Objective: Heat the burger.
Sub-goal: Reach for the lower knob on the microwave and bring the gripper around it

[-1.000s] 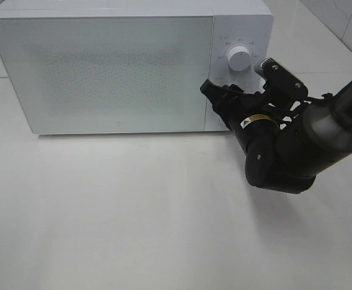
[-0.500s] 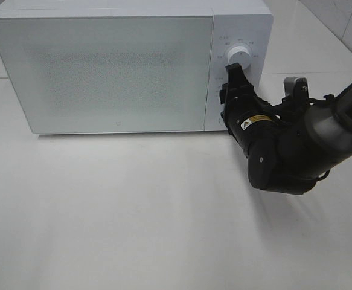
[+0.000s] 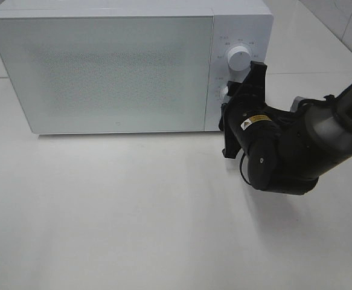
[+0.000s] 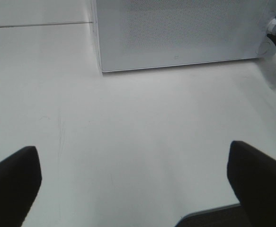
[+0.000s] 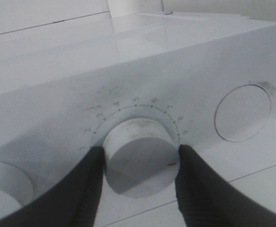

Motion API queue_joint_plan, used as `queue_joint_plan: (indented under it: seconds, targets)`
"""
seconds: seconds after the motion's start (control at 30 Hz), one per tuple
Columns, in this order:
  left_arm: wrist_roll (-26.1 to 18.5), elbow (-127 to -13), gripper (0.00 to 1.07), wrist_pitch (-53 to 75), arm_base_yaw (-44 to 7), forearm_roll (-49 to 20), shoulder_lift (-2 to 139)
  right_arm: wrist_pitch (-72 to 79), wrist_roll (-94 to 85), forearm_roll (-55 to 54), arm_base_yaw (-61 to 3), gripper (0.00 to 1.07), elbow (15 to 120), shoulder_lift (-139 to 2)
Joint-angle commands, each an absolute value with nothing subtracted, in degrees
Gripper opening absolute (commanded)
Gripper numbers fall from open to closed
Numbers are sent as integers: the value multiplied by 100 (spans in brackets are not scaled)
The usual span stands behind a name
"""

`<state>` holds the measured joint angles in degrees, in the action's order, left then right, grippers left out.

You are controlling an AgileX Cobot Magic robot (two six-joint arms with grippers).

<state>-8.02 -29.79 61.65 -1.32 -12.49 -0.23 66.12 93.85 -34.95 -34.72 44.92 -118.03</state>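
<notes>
– White tabletop [image 3: 133,211], glossy, with a white microwave [image 3: 103,66] standing at its far side. Start at the working end: what has the right pincer [image 5: 138,160] got?
– Its two dark fingers [image 5: 88,189] are closed on the lower knob [image 5: 135,142] of the control panel. There is one finger on each side, and both touch the rim. The knob face is round and pale, with a small red mark [image 5: 172,164] near the edge by one finger.
– Around the knob?
– An arc of printed numbers and dots. A round flush button [image 5: 242,113] sits beside it on the panel. The upper knob [image 3: 238,58] is free, just above the pincer in the high view. The black right arm [image 3: 284,151] comes in from the right edge of that view and hangs low over the tabletop in front of the panel.
– Door?
– Shut. The front is frosted with a fine dot pattern, and nothing inside can be made out.
– The burger?
– Not visible in any view. Whether it is behind the door, I cannot tell.
– Left pincer [image 4: 133,184]?
– Wide open, empty. Its left fingertips [image 4: 12,182] show only as two dark shapes at the edges of its own camera's picture. They are above bare tabletop, well apart from the microwave's front corner. It is out of the high view.
</notes>
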Motion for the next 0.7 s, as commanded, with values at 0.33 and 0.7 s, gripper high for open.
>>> queue_joint_plan:
  seconds: [0.33,0.7]
  targets:
    - [-779,-2962,100,6165,-132,-1283,-115,7242,9465,-2246,-3495,2,4819,-11728]
    - [-779,-2962,100,6165,-132,-1283,-115,7254,9121,-2590,-3495,14,4819,-11728]
